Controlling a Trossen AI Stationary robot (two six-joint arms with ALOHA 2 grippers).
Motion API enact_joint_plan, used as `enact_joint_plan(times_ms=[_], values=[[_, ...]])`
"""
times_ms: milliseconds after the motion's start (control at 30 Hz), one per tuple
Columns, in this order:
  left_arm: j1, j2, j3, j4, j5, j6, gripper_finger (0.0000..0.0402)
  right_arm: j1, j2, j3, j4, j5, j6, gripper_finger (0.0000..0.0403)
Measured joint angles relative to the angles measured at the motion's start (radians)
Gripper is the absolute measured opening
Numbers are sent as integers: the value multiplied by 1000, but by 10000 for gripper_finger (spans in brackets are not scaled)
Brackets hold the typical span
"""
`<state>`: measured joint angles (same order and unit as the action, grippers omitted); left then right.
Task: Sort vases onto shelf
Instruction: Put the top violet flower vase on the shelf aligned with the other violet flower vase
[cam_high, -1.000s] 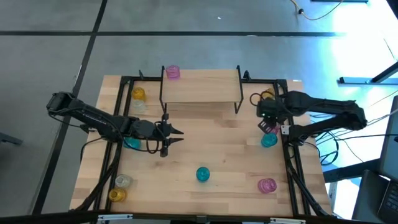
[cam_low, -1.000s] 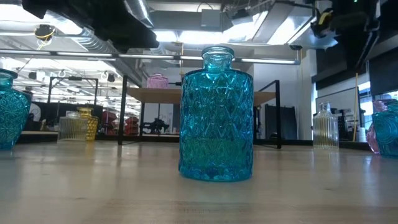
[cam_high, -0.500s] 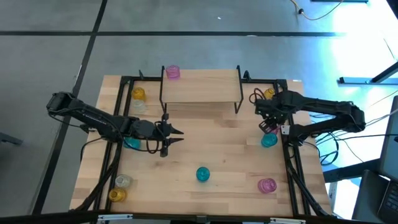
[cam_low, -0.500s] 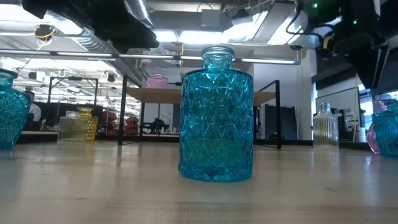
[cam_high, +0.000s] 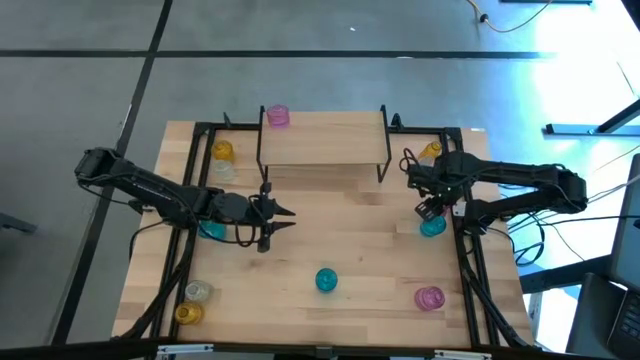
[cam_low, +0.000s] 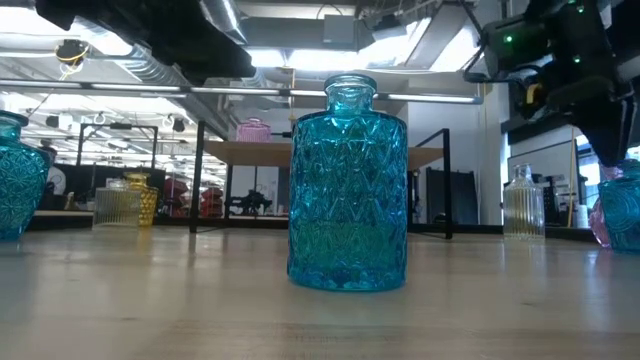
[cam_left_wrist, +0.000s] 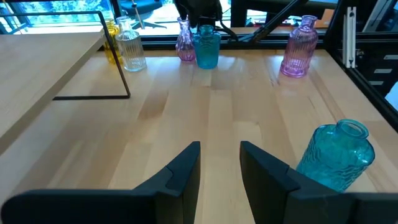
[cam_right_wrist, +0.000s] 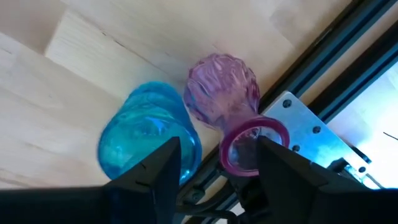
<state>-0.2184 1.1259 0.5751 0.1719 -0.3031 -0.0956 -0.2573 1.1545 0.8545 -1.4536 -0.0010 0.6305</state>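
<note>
Over the table's right side, my right gripper (cam_right_wrist: 219, 162) (cam_high: 430, 207) points down, open, just above a pink vase (cam_right_wrist: 224, 99) that stands upright beside a teal vase (cam_right_wrist: 149, 140). The pink vase's mouth (cam_right_wrist: 252, 146) lies below the gap, close to one finger, and touches nothing. My left gripper (cam_left_wrist: 221, 168) (cam_high: 280, 213) hangs open and empty over the table's left middle. The shelf (cam_high: 323, 138) stands at the back, with a pink vase (cam_high: 277, 116) on its far left corner. Another teal vase (cam_high: 326, 281) stands near the front centre.
A yellow vase (cam_high: 222, 151) and a clear vase (cam_high: 222, 170) stand at the back left, and a teal vase (cam_high: 212, 230) under the left arm. At the front left are a clear vase (cam_high: 198, 291) and a yellow vase (cam_high: 186, 313). A pink vase (cam_high: 429, 297) stands front right, a yellow vase (cam_high: 430, 152) back right.
My right gripper has come down toward the pink vase at the table's right side, shifting a little toward the near edge and tipping to point more steeply down. Its fingers have stayed open. The vases have not moved.
</note>
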Motion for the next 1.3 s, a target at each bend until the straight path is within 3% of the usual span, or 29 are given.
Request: enact_joint_plan(times_ms=[200, 667, 867, 1300], values=[[0, 0, 0, -3, 0, 0, 105, 0, 0, -32, 50, 0, -40, 172], [0, 0, 0, -4, -3, 1, 105, 2, -1, -31, 73, 66, -241, 11], [0, 0, 0, -4, -4, 3, 105, 2, 0, -21, 93, 73, -325, 15], [0, 0, 0, -4, -11, 24, 105, 28, 0, 159, 292, 57, -500, 3]])
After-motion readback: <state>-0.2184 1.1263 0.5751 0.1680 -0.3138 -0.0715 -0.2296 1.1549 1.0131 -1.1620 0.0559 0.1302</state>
